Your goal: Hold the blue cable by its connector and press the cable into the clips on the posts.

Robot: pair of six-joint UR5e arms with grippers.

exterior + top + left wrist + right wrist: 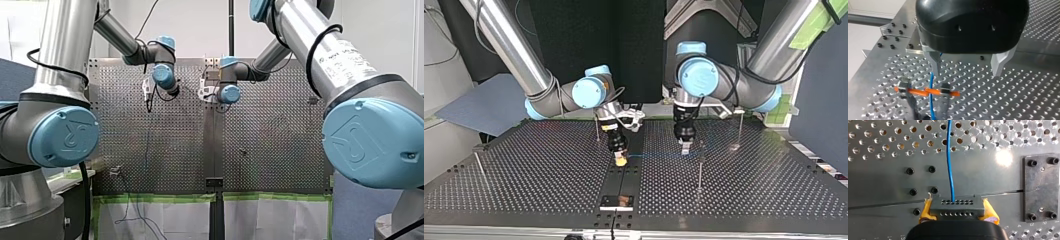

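From the top view's far left, my right arm is reaching in, the right gripper (620, 160) pointing down at the bench (524, 180), its jaws clamping the one connector (956, 207) between yellow pads (926, 210). One blue cable (654, 156) is running rightward to the left gripper (685, 149), whose jaws are gaping wide, the cable lying just beside one finger (935, 63). Four posts (700, 172) are standing well apart.

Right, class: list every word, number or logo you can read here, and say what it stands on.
"UR": logo on the blue joint cap, front view.
"5", "4", "3", "2": engraved on the table by the black plate, right wrist view.
Print on my right arm: too blurred to read.
Table numbers, left wrist view: too blurred.
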